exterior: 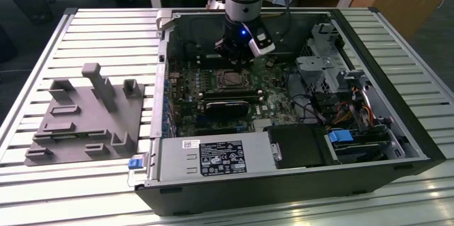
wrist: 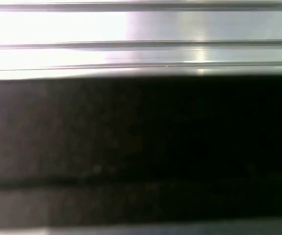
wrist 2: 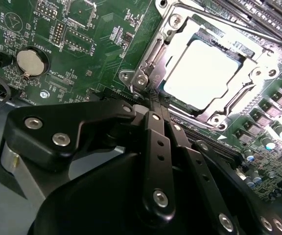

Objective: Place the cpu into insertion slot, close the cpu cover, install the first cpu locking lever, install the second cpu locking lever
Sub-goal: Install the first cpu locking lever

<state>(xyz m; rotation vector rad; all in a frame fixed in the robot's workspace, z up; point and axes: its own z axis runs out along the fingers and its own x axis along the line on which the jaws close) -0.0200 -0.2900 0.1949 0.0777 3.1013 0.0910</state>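
In the second wrist view the cpu point(wrist 2: 199, 73) lies flat in the insertion slot point(wrist 2: 210, 116), its pale top face showing through the window of the cpu cover point(wrist 2: 177, 36), which is down over it. A thin metal locking lever point(wrist 2: 148, 58) runs along one side of the socket. My gripper point(wrist 2: 154, 100) is shut, black fingers point(wrist 2: 156, 147) pressed together, tips right at the socket's corner by the lever's end. In the exterior view my gripper point(exterior: 237, 60) hangs just behind the insertion slot point(exterior: 230, 79) inside the open computer case.
The green motherboard point(wrist 2: 97, 29) carries a coin battery point(wrist 2: 29, 62) and black memory slots point(wrist 2: 273, 19). In the exterior view a black heatsink block point(exterior: 225, 110), drive cages and cables point(exterior: 341, 103) surround the socket. A grey fixture point(exterior: 85, 119) sits on the slatted table at the exterior view's left.
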